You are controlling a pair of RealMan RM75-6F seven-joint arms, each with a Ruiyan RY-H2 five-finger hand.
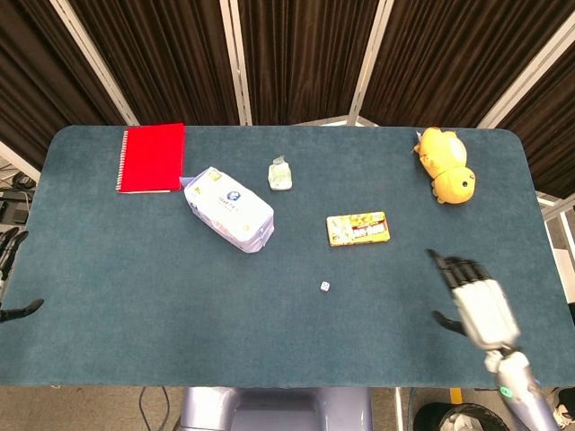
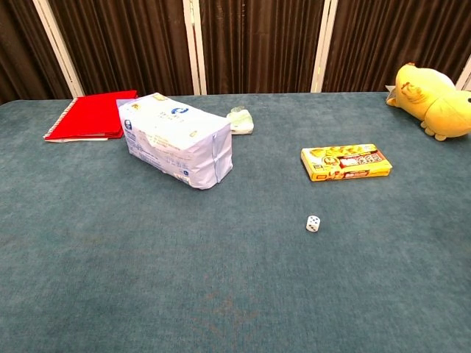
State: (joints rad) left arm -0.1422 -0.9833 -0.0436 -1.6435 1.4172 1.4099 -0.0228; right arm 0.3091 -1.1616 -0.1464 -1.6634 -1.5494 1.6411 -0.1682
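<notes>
Table [image 1: 135, 305]: a wide surface under dark teal cloth, bearing every item listed below.

Tissue pack [image 1: 229, 209]: the largest item, pale lilac, lying at an angle left of centre.

Notebook [image 1: 151, 158]: red, spiral-bound, flat at the far left corner, just beyond the tissue pack.

Plush toy [image 1: 446, 165]: yellow, lying at the far right corner.

Right hand [image 1: 473, 301]: seen in the head view only, near the table's right front edge. Its fingers are extended and spread, the thumb held out to the side, and it has hold of nothing.

Left hand [image 1: 9, 278]: only dark fingertips show at the left border of the head view, the thumb reaching in over the table. It is spread.

Yellow box [image 1: 358, 228]: flat, printed, lying right of centre, beyond the die and apart from it.

Small packet [image 1: 281, 174]: pale green-white, at the far middle, just behind the tissue pack.

Die [image 1: 324, 286]: white with dark pips, resting alone on the cloth near the centre front. It lies well apart from the right hand, on that hand's left, untouched by either hand.
</notes>
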